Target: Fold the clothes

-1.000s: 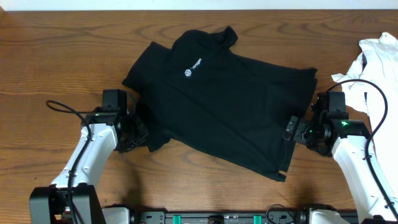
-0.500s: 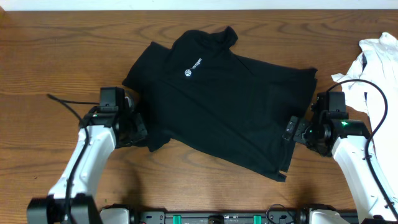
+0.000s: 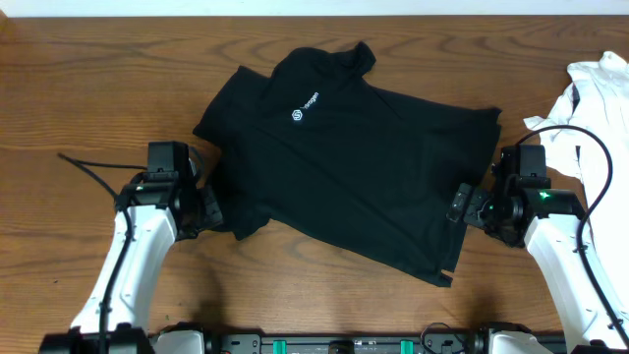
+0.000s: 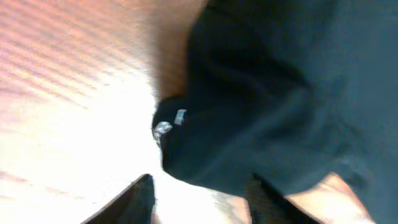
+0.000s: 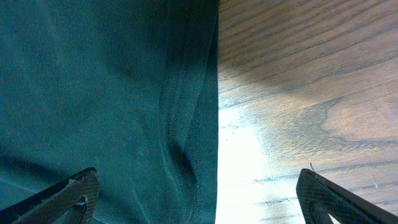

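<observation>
The clothes, a black T-shirt [image 3: 344,167] with a small white chest logo [image 3: 296,115], lie spread and partly folded across the middle of the table. My left gripper [image 3: 212,208] sits at the shirt's lower left corner. In the left wrist view its fingers [image 4: 134,200] stand apart over bare wood, with the fabric's rounded edge [image 4: 261,106] just ahead of them and nothing gripped. My right gripper [image 3: 462,206] is at the shirt's right side. It is wide open [image 5: 202,208] and straddles the stitched hem [image 5: 199,137], one finger over cloth and the other over wood.
A crumpled white garment [image 3: 600,98] lies at the table's far right, close behind the right arm. A thin black cable [image 3: 93,167] trails left from the left arm. The brown wooden table [image 3: 98,88] shows all round the shirt.
The left gripper has opened, let go of the shirt's corner and drawn back to the left. The shirt and the right arm have stayed still.
</observation>
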`<state>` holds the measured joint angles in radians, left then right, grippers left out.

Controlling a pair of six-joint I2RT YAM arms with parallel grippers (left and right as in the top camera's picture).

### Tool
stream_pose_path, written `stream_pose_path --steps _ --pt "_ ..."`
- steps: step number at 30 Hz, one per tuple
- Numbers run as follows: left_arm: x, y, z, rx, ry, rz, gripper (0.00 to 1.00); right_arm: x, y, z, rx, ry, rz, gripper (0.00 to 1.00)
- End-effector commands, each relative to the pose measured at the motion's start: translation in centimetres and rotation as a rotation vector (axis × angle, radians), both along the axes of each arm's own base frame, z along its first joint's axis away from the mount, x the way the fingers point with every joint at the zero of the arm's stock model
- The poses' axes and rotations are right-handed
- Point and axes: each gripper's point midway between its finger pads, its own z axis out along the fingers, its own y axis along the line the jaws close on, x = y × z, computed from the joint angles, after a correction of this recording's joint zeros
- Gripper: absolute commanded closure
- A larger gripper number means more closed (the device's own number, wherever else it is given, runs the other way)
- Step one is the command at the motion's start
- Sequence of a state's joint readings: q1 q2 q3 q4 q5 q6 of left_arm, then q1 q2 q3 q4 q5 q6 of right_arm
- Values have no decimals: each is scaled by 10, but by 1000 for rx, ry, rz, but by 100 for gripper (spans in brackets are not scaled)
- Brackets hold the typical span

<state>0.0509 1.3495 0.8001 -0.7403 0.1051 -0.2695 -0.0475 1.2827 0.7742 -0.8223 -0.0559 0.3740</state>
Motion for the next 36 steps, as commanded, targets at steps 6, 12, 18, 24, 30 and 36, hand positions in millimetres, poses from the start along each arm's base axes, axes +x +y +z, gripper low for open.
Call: stream_pose_path --steps 6,12,18,24,30,36 --pt "6 13 -27 68 65 -31 36 4 -2 5 0 -17 4 1" --pt "-1 13 -52 61 162 -35 51 4 -2 5 0 -17 4 1" --pt "-8 7 -44 34 169 -40 86 4 -2 5 0 -17 4 1" --pt "-20 6 -7 23 116 66 94 4 -2 5 0 -17 4 1" --pt "-35 5 26 -2 44 200 94 4 -2 5 0 -17 4 1" --pt "-41 5 26 -2 60 199 93 4 -2 5 0 -17 4 1"
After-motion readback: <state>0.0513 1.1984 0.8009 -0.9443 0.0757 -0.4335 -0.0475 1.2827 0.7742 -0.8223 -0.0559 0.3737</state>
